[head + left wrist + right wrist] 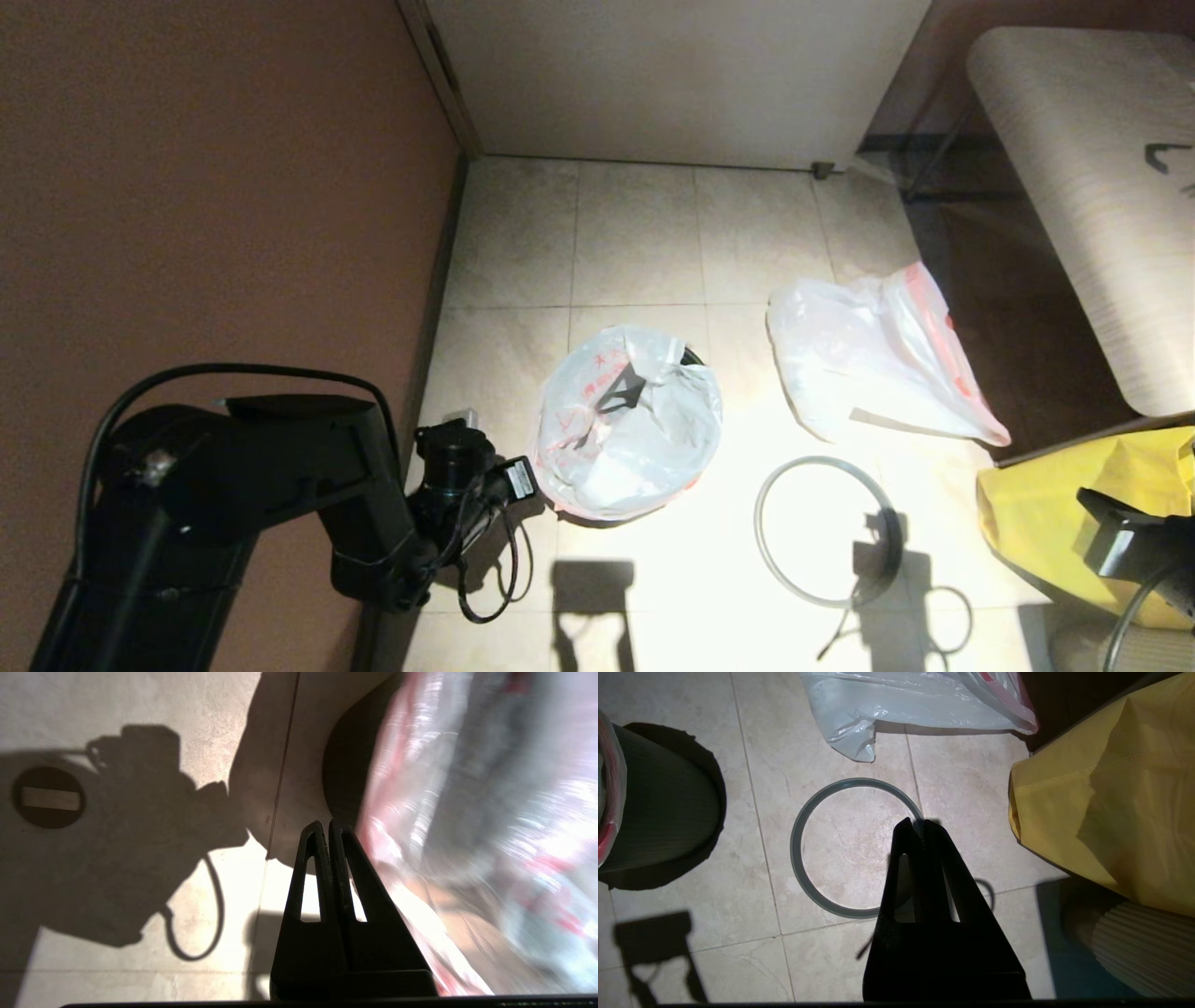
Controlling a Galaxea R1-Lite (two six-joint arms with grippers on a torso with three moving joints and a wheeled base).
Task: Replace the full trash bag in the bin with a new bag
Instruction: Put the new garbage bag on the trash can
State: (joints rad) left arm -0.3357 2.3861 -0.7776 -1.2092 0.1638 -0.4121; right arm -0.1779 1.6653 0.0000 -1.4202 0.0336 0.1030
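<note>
Black and pressed together, our left gripper sits beside the bin; our right gripper, likewise closed, hangs over the grey hoop.

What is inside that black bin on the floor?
A white trash bag with red-pink print lines the bin, its mouth folded over the rim. A dark shadow falls on the film; anything deeper and the bin's bottom are covered.

I count two white bags with red-pink bands: one lining the bin beside my left end effector, the new bag, and one, the full trash bag, on the floor beyond my right end effector. One black bin, one grey hoop under my right end effector, and one yellow bag beside it.
</note>
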